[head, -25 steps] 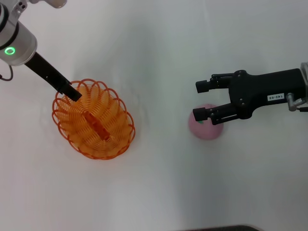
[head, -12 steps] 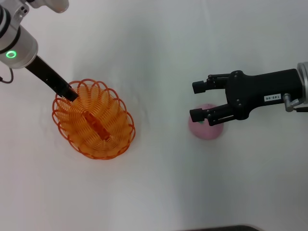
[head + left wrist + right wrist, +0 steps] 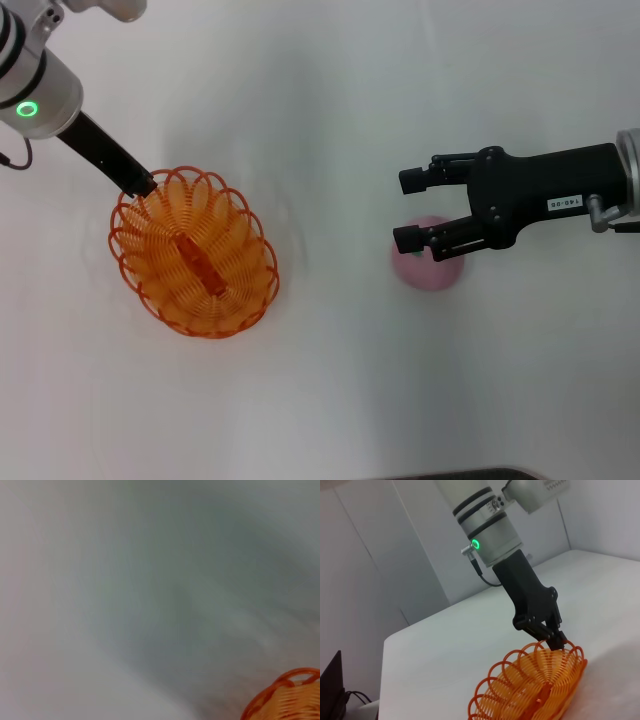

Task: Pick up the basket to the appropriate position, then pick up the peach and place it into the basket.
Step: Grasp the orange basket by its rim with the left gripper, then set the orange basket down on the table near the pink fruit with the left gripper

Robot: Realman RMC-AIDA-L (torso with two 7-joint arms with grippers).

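The orange wire basket [image 3: 195, 255] lies on the white table at the left in the head view. My left gripper [image 3: 145, 185] is at its far-left rim. The right wrist view shows the same gripper [image 3: 556, 640] touching the rim of the basket [image 3: 530, 692]. A piece of the basket rim [image 3: 285, 692] shows in the left wrist view. The pale pink peach [image 3: 430, 270] lies at the right. My right gripper [image 3: 405, 210] is open and hovers over the peach, with its nearer finger across the top of the fruit and its farther finger beyond it.
The white table [image 3: 330, 380] runs all around both things. A dark edge [image 3: 450, 474] shows at the table's near side. White wall panels [image 3: 385, 555] stand behind the table in the right wrist view.
My left arm has stayed at the basket rim, with its gripper closing. The basket has barely shifted. My right gripper has moved slightly left over the peach.
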